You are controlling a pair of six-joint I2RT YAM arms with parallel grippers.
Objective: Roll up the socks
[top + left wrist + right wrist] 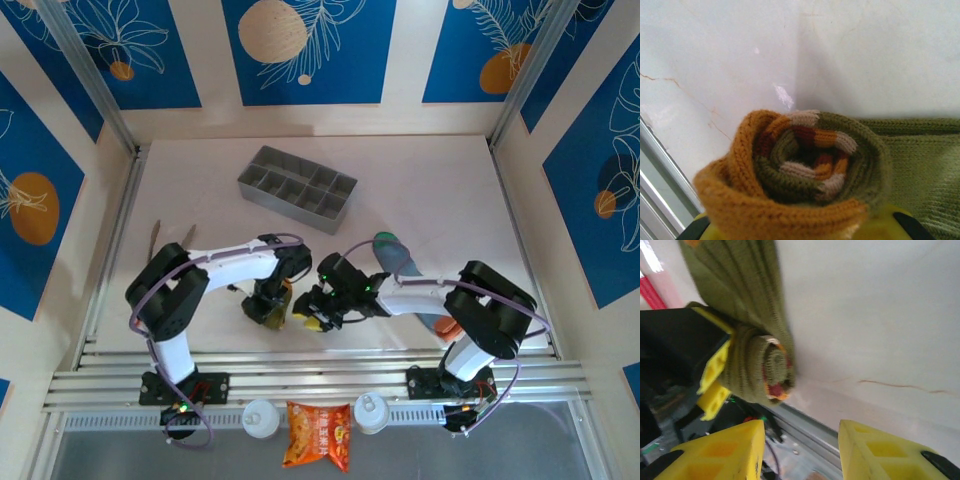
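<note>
Coiled ribbed knit of olive-brown sock (810, 160), orange edge outermost: clamped in left gripper (268, 305), arm folded low over pale bench (420, 180). Beside roll, right gripper (800, 450) spread apart, empty, wrist turned inward. Grey-blue sock (402, 265) flat, limp, under right arm.

Left gripper (266, 306): wrist tipped downward, jaws clamped on the rolled olive-brown sock (810, 160).
Right gripper (801, 440): jaws parted, just beside the left gripper.

White-and-black arms (235, 260) carry purple cables (134, 305) and yellow tool fingers (880, 452).
</note>
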